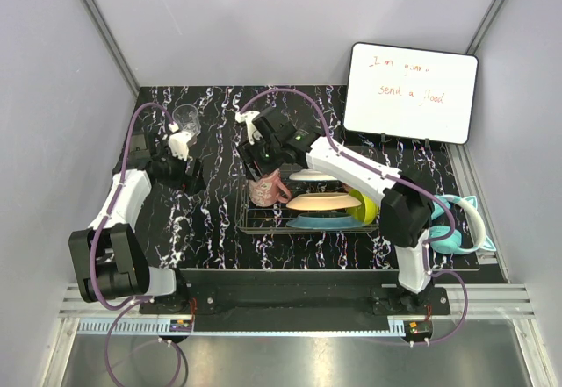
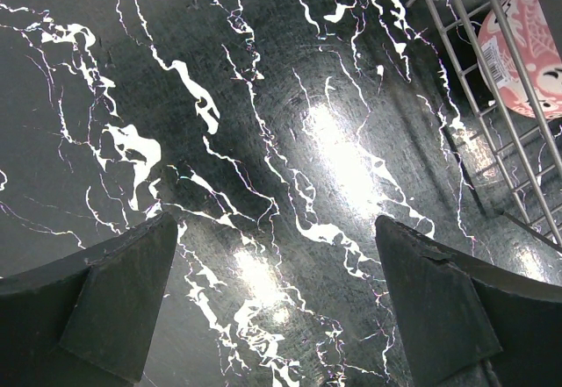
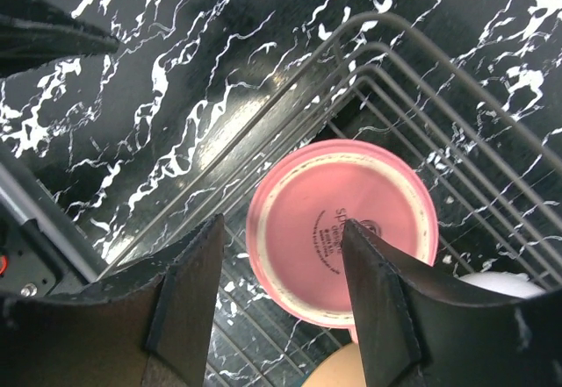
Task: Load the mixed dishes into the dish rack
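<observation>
Pink ceramic mug, upside-down to drain I guess, at the wire dish rack's left end; right gripper is over its base, unclamped, left gripper gapes.

Counting up: three plates in the middle, a white plate, a peach plate and a teal plate. One lime bowl. One pink mug. One glass, upper left. One wire rack. One whiteboard, upper right.

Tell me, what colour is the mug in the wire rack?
The mug is pink; right wrist view shows it best.
</observation>
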Motion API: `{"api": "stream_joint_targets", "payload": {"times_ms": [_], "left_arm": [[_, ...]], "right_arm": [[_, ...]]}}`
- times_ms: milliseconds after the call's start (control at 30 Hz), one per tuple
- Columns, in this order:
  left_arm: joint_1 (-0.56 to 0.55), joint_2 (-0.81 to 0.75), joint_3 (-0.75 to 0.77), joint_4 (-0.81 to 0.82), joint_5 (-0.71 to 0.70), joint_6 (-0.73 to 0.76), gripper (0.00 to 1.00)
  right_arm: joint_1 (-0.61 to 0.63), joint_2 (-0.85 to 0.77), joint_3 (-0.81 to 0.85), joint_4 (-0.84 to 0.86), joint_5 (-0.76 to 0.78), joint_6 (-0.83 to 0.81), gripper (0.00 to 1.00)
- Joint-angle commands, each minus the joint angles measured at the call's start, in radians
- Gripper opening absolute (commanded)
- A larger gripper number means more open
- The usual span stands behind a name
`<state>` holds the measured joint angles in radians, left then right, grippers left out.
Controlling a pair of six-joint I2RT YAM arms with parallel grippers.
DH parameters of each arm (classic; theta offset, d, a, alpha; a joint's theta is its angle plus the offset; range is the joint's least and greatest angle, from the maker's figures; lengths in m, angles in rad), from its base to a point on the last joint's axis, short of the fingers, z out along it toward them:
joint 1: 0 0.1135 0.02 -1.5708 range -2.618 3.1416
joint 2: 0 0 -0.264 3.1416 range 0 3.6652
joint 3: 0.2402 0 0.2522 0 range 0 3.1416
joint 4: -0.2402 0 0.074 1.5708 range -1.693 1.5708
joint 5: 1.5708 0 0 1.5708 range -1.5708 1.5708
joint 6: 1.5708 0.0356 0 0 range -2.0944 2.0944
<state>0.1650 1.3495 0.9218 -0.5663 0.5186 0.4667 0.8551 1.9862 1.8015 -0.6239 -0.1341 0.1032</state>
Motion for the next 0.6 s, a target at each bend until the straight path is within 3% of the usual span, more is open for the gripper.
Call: {"api": "stream_joint_targets", "payload": {"times_ms": [0,567], "left_arm": [[0.005,0.0,0.031,0.042,0.015,0.012,0.99],[0.005,0.036,0.124,0.072,0.02,-0.082,0.99]], "right_arm": [[0.002,-0.041,-0.03,-0.034,-0.033,0.03,0.63],[0.002,-0.141,0.05,-0.04,-0.029,0.064,0.64]]}}
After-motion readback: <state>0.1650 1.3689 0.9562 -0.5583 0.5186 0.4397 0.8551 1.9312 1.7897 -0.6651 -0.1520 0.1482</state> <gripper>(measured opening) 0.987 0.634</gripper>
